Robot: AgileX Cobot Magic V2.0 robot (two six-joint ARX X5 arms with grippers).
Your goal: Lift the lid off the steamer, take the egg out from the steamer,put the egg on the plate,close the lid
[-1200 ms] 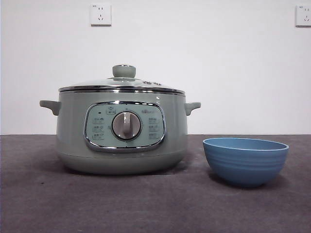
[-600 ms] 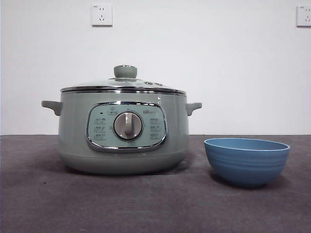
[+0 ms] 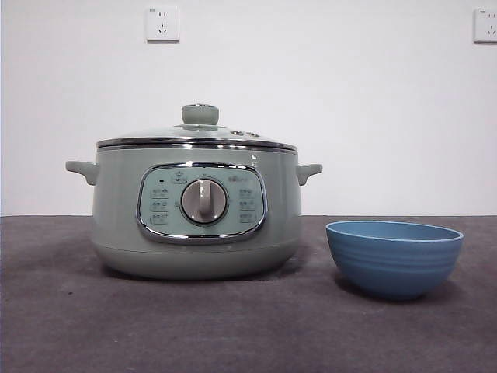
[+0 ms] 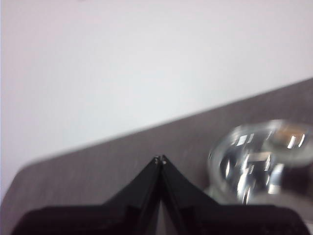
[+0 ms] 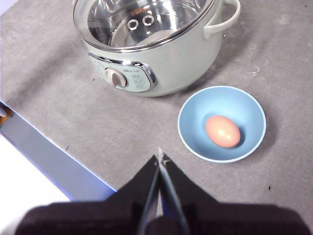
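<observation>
Both pincers are held clenched and empty above the counter (image 3: 155, 326).
The lid (image 3: 196, 137) is seated on the steamer (image 3: 116, 210); the egg (image 5: 223, 131) is seen lying in the plate (image 5: 195, 105) just beside it, below the right pincer (image 5: 160, 157); the left pincer (image 4: 160, 160) is raised beside the steamer.

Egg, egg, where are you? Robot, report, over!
Both grippers, left and right, shut, empty. Egg in the plate. Lid on the steamer. Nothing blocking.

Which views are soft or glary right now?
Left wrist view: badly blurred, the lid only a smear of bright reflections. Right wrist view: sharp, glare confined to the lid's glass and the pot rim; egg crisp in the bowl. Front view: even light, soft shadows under pot and bowl.
</observation>
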